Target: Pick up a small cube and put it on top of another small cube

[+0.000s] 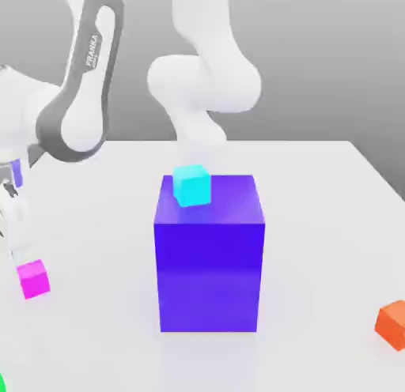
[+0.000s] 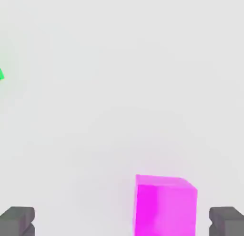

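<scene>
The end effector point(image 2: 121, 221) stands wide open and holds nothing, its two dark fingertips point(image 2: 18, 220) set far apart with the small cube point(image 2: 166, 206) between them, nearer one fingertip than the other. In the exterior view the small cube point(image 1: 33, 278) rests on the table point(image 1: 316, 224) near its edge at the exterior view's left, well apart from the big blue-violet block point(image 1: 210, 256) that carries the cyan cube point(image 1: 192, 185). The small cube looks rigid, light and smooth-faced; squeezing two opposite flat side faces, centred, should hold it squarely.
</scene>
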